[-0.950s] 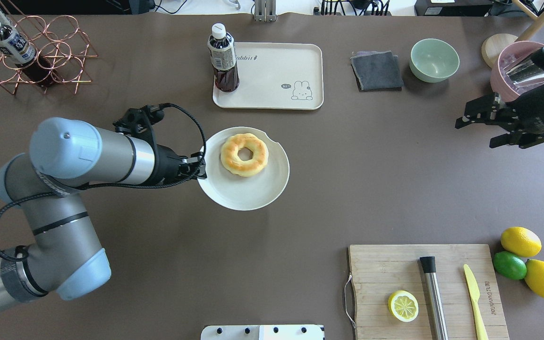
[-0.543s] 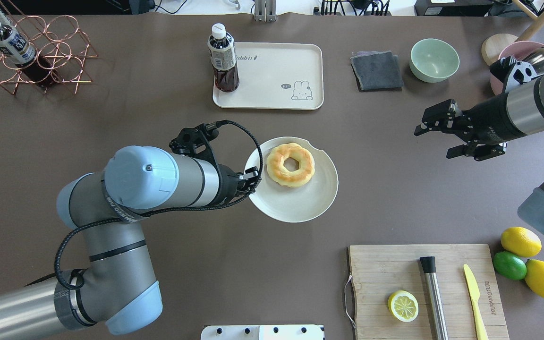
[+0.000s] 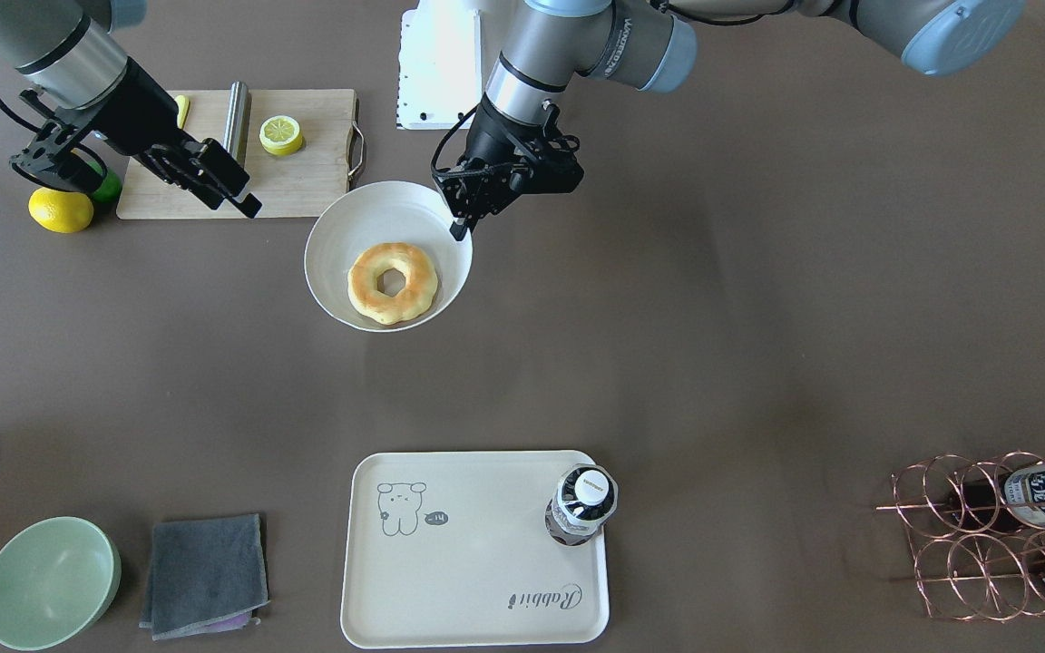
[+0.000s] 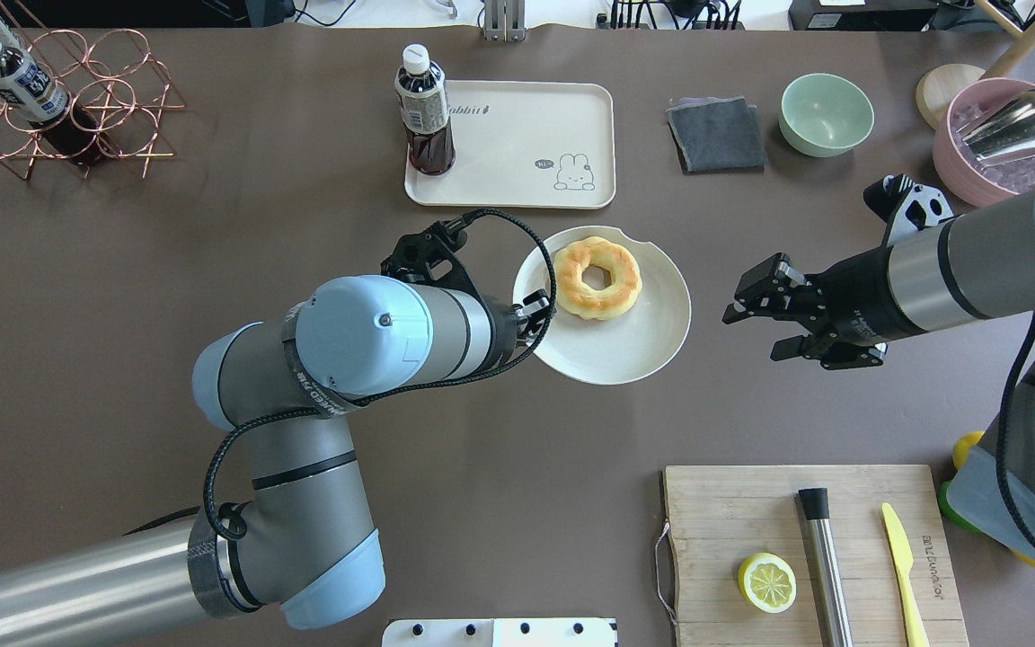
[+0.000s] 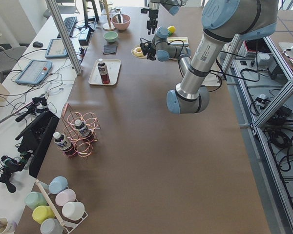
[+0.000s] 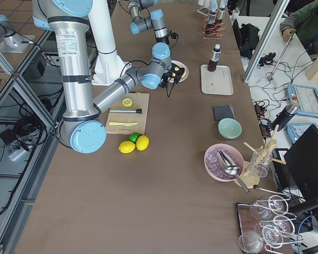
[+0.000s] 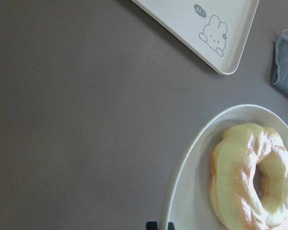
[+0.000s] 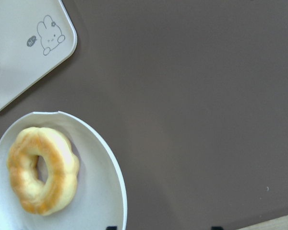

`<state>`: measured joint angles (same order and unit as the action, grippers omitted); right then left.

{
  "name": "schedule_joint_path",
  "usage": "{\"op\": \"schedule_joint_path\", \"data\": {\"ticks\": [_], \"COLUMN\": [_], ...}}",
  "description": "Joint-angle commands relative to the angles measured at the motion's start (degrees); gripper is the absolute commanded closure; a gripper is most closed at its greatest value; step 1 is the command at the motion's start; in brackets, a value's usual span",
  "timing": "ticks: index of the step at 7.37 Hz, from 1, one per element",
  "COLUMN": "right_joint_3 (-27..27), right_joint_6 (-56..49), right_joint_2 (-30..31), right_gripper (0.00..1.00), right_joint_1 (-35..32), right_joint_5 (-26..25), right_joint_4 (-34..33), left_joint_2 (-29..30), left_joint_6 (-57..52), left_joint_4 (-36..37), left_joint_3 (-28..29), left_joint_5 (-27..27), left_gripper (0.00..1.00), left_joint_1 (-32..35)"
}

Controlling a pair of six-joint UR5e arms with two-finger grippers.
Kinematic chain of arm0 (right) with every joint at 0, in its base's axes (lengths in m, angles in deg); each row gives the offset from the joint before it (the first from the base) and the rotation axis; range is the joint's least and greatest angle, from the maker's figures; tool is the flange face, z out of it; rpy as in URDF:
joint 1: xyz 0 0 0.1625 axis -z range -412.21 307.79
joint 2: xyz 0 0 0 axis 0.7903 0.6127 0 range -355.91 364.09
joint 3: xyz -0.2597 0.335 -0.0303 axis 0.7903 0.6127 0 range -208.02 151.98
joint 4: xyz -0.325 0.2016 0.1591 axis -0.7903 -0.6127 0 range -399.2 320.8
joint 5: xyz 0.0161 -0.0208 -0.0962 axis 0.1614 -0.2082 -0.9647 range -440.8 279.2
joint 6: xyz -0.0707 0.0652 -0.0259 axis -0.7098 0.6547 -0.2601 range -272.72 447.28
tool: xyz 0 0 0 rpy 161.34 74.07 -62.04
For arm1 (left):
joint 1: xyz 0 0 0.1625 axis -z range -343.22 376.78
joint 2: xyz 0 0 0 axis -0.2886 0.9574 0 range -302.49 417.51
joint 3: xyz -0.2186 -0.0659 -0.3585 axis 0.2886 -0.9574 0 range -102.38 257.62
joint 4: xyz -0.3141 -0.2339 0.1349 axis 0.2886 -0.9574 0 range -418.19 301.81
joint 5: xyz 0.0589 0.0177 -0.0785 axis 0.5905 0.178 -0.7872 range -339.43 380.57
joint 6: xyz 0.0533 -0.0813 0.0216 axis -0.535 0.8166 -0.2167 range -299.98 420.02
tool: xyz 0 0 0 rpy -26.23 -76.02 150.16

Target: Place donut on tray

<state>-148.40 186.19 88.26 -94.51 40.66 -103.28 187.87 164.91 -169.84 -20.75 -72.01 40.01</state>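
Note:
The golden donut [image 4: 597, 277] lies in a round white shallow bowl [image 4: 625, 352]. My left gripper [image 4: 537, 311] is shut on the bowl's left rim and holds it just in front of the cream tray [image 4: 526, 144]. In the front-facing view the left gripper [image 3: 461, 222] pinches the bowl's rim [image 3: 368, 213], with the donut [image 3: 393, 282] inside and the tray [image 3: 477, 553] further on. My right gripper [image 4: 758, 328] is open and empty, a short way right of the bowl. The donut shows in the left wrist view [image 7: 252, 175] and the right wrist view [image 8: 42, 170].
A dark drink bottle [image 4: 425, 112] stands on the tray's left end. A grey cloth [image 4: 717, 135], a green bowl [image 4: 827, 114] and a pink ice bowl [image 4: 1003, 153] sit at the back right. The cutting board [image 4: 733, 512] with a lemon half [image 4: 767, 581] lies front right.
My left arm has carried the bowl with the donut to the right and back toward the tray. My right arm has swung in leftward toward the bowl, gripper still open.

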Motion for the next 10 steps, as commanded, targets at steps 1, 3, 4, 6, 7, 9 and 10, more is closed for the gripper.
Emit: {"op": "schedule_joint_path", "data": {"ticks": [1,3,4,6,7,9,10], "right_joint_3": [-0.9,-0.6,-0.6,-0.6,0.0,0.9,1.8], "right_joint_6": [4.0,5.5,6.2,6.5,6.6,8.6,10.1], "right_joint_2": [-0.1,-1.1,-1.2,-2.0,-2.3,-2.5,-5.0], "right_gripper": [0.28,0.31,0.39,0.4,0.43,0.43,0.43], "right_joint_1": [7.1,7.7,7.7,7.6,7.7,7.6,7.0], "right_joint_5": [-7.4,-7.8,-8.0,-7.9,-8.0,-8.2,-8.3], "right_joint_4": [-0.2,-0.3,-0.6,-0.7,-0.7,-0.7,-0.8], "left_joint_2": [1.5,1.5,1.4,1.0,1.0,1.2,1.2], "left_joint_6": [1.5,1.7,1.7,1.7,1.7,1.8,1.8], "left_joint_4": [-0.1,-0.1,-0.1,-0.1,-0.1,-0.1,-0.1], "left_joint_3": [0.5,0.3,0.3,0.3,0.2,-0.4,-0.7], "left_joint_5": [0.6,0.6,0.6,0.7,0.7,0.7,0.7], "left_gripper": [1.0,1.0,1.0,1.0,1.0,1.0,1.0], "left_joint_1": [0.0,0.0,0.0,0.0,-0.1,0.0,-0.1]}}
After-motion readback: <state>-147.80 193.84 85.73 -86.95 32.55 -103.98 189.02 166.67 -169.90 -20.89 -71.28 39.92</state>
